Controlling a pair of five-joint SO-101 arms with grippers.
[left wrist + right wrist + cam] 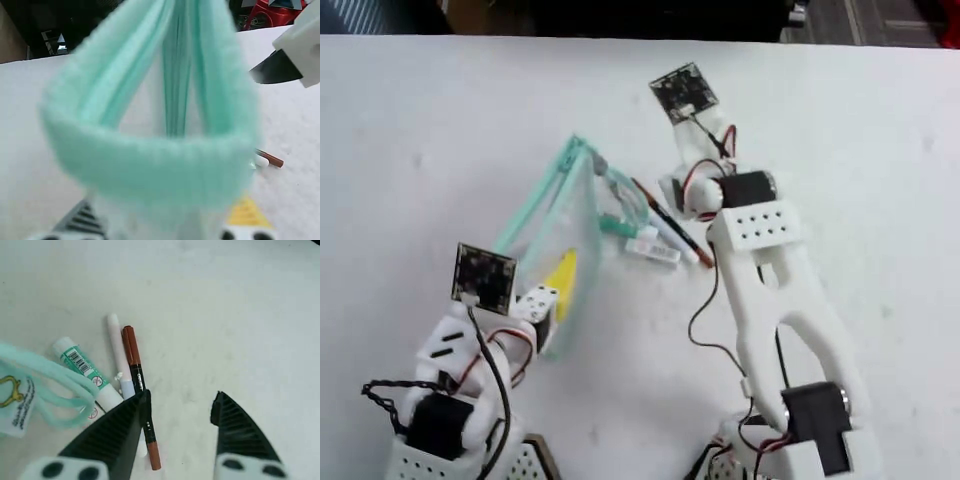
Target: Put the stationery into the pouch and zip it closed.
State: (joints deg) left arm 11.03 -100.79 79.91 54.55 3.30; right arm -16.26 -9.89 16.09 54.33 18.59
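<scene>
A clear pouch [555, 235] with mint-green trim lies left of centre, its mouth [165, 165] gaping close in the left wrist view. The yellow [561, 273] thing at its near end is a finger of my left gripper. My left gripper [547, 318] is shut on the pouch's near end. On the table beside the pouch's mint loop [55, 385] lie a brown-and-black pen [138, 390], a white pen [116, 352] and a green-labelled glue stick [82, 371]. My right gripper [181, 399] hangs open just above the pens [670, 228], with nothing between its fingers.
The white table [840, 130] stretches bare to the right and far side. A white tag [15, 405] hangs from the pouch's loop. Red and black cables [705, 300] trail along the right arm. The table's far edge meets a dark background.
</scene>
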